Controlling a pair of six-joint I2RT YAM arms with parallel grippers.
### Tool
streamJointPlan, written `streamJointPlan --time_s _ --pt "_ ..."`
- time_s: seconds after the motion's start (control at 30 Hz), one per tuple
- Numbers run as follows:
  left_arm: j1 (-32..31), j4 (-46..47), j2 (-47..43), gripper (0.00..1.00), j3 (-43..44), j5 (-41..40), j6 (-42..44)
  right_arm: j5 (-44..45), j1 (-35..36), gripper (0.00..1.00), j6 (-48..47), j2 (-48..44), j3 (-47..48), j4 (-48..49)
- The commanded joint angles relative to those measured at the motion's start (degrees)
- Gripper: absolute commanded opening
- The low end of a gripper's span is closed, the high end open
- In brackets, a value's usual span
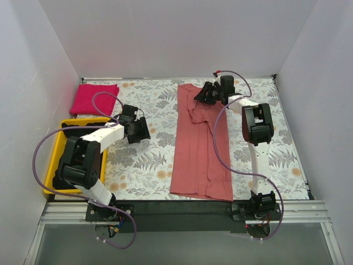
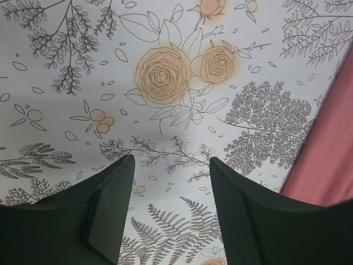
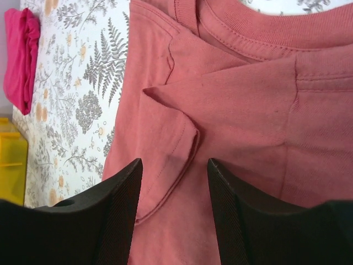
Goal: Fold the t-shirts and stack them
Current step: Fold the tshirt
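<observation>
A salmon-red t-shirt (image 1: pixel 196 149) lies in a long strip on the floral cloth, sides folded in, collar at the far end. My right gripper (image 1: pixel 202 94) hangs open over its collar end; the right wrist view shows a folded-in sleeve (image 3: pixel 171 160) between the fingers (image 3: pixel 118 210), with the collar (image 3: pixel 259 27) beyond. A folded magenta-pink t-shirt (image 1: pixel 94 98) lies at the far left, and shows in the right wrist view (image 3: pixel 21 55). My left gripper (image 1: pixel 142 132) is open and empty over bare cloth, left of the salmon shirt, whose edge shows in its view (image 2: pixel 331 160).
A yellow bin (image 1: pixel 51 171) with dark cloth inside stands at the left edge, partly under my left arm. White walls close the table on three sides. Floral cloth (image 1: pixel 276 160) shows right of the shirt.
</observation>
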Motion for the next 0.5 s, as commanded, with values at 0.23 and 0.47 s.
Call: streamJointPlan --time_s 0.23,0.47 --pt "-0.1 0.2 -0.5 0.56 0.9 0.4 0.8 -5.5 0.6 0.58 3.8 3.3 4.4 6.8" --pt "-0.1 0.2 -0.5 0.56 1.0 0.4 0.8 -8.8 1.1 0.58 3.7 4.9 6.4 7.4"
